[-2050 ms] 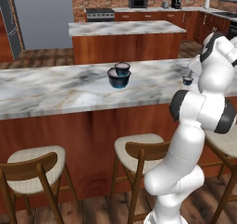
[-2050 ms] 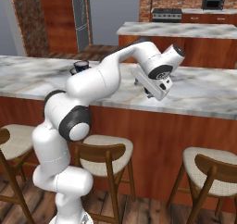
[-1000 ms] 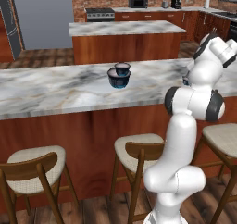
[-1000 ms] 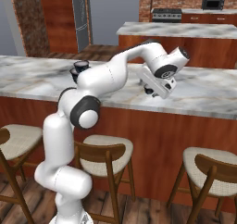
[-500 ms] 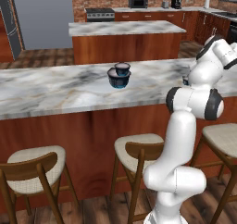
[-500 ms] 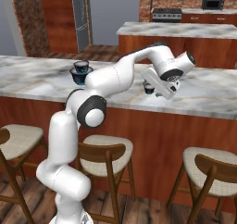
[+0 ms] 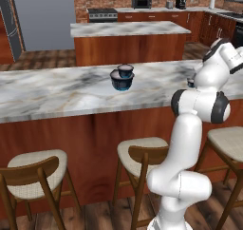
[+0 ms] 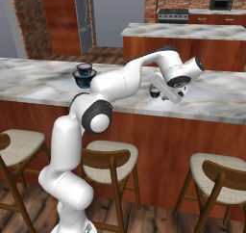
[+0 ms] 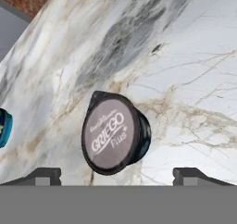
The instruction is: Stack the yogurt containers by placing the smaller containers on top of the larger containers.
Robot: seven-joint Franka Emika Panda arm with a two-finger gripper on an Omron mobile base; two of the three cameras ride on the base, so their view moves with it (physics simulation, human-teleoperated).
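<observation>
Where the counter [image 7: 57,93] runs left, we see the middle tub [image 7: 125,71] sitting on the big tub [image 7: 122,80]; well apart to the right, our gripper [image 9: 117,173] hovers, fingers spread, over the tiny tub [image 9: 115,133].

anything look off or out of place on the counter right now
Nothing stands out. The middle-sized tub sits upright on the widest tub, and the tiniest tub stands apart on the marble counter below the open gripper. No spills or damage.
</observation>
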